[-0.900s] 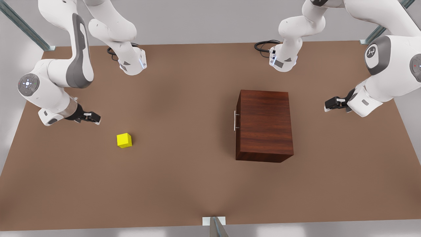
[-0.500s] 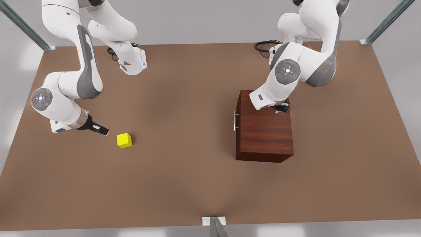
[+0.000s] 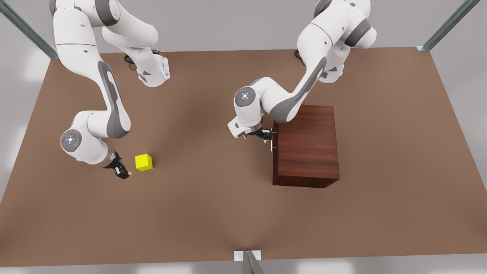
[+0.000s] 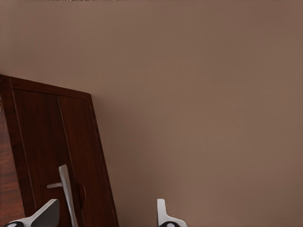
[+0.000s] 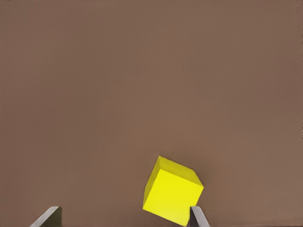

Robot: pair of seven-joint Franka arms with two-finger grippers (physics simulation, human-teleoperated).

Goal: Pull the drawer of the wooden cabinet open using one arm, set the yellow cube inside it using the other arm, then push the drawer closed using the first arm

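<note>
dark reddish-brown wood grain is covering the wooden cabinet (image 3: 306, 146), which is sitting boxy and square-edged on the matte brown table (image 3: 213, 213) toward the front view's right, and its drawer (image 4: 52, 156) is looking fully closed, flush with the front, so nothing of the task is done yet as far as i can judge. the left pincer (image 3: 267, 135) is hovering right at the slim silver bar handle (image 3: 272, 139), its pale fingers spread wide, with the bar lying between them in the left wrist view but not yet pinched. off toward the front view's left, well apart from the cabinet, the yellow cube (image 3: 144, 162) is resting on the table, bright, plain and sharp-cornered. the right pincer (image 3: 122, 173) is waiting low just beside it, fingers spread and gripping nothing, one fingertip close against the cube's corner in the right wrist view. still ahead, i reckon: the pull, the cube's pickup and drop into the drawer, and the push shut.
</note>
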